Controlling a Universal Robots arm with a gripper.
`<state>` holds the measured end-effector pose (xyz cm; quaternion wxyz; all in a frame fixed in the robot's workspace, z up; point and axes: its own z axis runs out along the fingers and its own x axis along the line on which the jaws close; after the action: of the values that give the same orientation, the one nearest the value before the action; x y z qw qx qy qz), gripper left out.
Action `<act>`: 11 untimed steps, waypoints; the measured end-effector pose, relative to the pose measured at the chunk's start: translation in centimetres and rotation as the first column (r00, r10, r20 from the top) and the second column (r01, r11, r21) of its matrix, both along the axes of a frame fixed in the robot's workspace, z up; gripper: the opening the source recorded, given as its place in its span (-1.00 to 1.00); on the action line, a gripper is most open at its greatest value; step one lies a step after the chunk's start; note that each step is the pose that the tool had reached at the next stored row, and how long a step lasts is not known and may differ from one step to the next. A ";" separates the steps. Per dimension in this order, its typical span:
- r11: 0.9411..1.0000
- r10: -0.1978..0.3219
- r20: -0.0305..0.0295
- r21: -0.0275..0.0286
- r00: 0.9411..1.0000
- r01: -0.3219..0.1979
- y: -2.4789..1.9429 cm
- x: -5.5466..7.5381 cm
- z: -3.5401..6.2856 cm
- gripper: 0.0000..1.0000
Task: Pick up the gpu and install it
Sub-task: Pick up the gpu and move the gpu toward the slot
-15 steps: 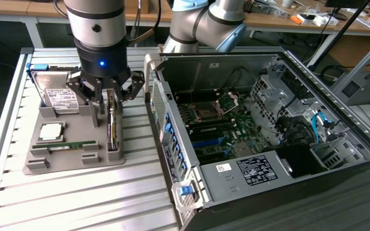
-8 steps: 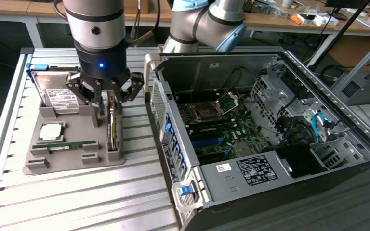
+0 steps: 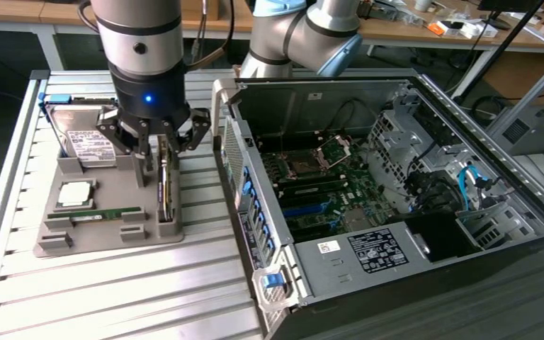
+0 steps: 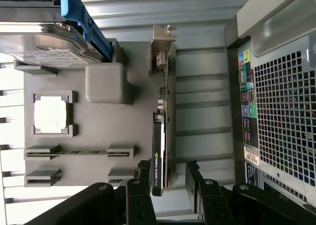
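The hand [image 4: 168,171] straddles the upright gpu [image 4: 165,121], its fingers apart on either side

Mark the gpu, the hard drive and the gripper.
gpu [image 4: 158,156]: wrist view, on its dark shroud.
hard drive [image 3: 90,144]: exterior view, on its white label.
gripper [image 4: 168,168]: wrist view, midway between its open fingertips.

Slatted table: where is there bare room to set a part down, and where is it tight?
Widest free patch: bare slats of the table between the grey tray's camera-side edge and the table's edge, at the exterior view's left of the case. A narrow strip runs between tray and case. Crowded: the tray, where the open gripper straddles the gpu.
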<state>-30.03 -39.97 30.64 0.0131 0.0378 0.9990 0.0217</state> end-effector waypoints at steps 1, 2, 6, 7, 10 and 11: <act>1.000 0.000 0.000 0.000 1.000 0.000 0.00 0.0 -0.04 -0.16; 1.000 0.000 0.000 0.000 1.000 0.000 0.00 0.0 -0.08 -0.16; 1.000 0.000 0.000 0.000 1.000 0.000 0.00 0.0 -0.34 -0.16; 1.000 0.000 0.000 0.000 1.000 0.000 0.00 -0.1 -0.40 -0.16; 1.000 0.000 0.000 0.000 1.000 0.000 0.00 -0.1 -0.56 -0.16; 1.000 0.000 0.000 0.000 1.000 0.000 0.00 -0.1 -0.63 -0.16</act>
<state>-30.12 -39.97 30.01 0.0131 0.0378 0.9990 0.0217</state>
